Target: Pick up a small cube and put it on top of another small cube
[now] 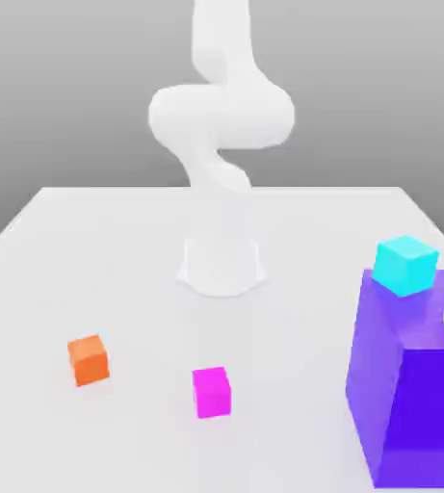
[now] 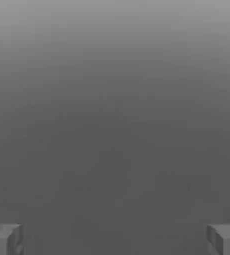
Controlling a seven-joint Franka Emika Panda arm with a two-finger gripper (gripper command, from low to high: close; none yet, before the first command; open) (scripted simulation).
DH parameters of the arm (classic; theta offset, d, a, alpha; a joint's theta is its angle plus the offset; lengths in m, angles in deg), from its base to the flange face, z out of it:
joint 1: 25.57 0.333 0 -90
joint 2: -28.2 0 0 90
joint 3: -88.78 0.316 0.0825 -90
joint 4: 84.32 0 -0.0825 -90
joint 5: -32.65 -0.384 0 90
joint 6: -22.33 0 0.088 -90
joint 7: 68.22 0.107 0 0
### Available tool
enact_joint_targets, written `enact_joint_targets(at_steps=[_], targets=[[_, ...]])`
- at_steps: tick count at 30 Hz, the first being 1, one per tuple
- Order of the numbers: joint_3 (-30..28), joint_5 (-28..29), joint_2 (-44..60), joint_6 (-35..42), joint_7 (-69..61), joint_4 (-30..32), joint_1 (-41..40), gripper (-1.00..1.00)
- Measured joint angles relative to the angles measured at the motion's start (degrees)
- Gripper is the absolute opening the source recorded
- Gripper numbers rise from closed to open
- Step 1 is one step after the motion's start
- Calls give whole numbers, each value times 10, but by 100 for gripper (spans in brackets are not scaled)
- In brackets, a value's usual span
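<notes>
The small matte magenta cube (image 1: 211,392) is left free on the white table (image 1: 91,250), well apart from the cyan cube (image 1: 405,264) perched on the big purple block (image 1: 413,414), since the gripper (image 2: 115,238) is spread wide and empty.

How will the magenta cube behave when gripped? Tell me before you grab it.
The magenta cube looks rigid and flat-faced, so it likely won't roll. Being small, it's probably light and may slide on the smooth table if nudged. The open gripper should span it.
</notes>
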Motion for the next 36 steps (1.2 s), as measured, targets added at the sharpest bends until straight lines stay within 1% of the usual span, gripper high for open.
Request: enact_joint_targets(at_steps=[10,18,21,26,27,33,36], targets=[[-22,10,203,-148,-58,150,9,0],[-39,0,386,-279,-122,280,16,0],[-32,-15,450,-329,-141,290,13,0],[-6,-39,554,-413,-159,274,-8,0],[-2,-39,568,-425,-160,271,-12,-100],[0,-38,576,-430,-159,270,-14,-100],[-8,-32,538,-400,-154,277,-8,-100]])
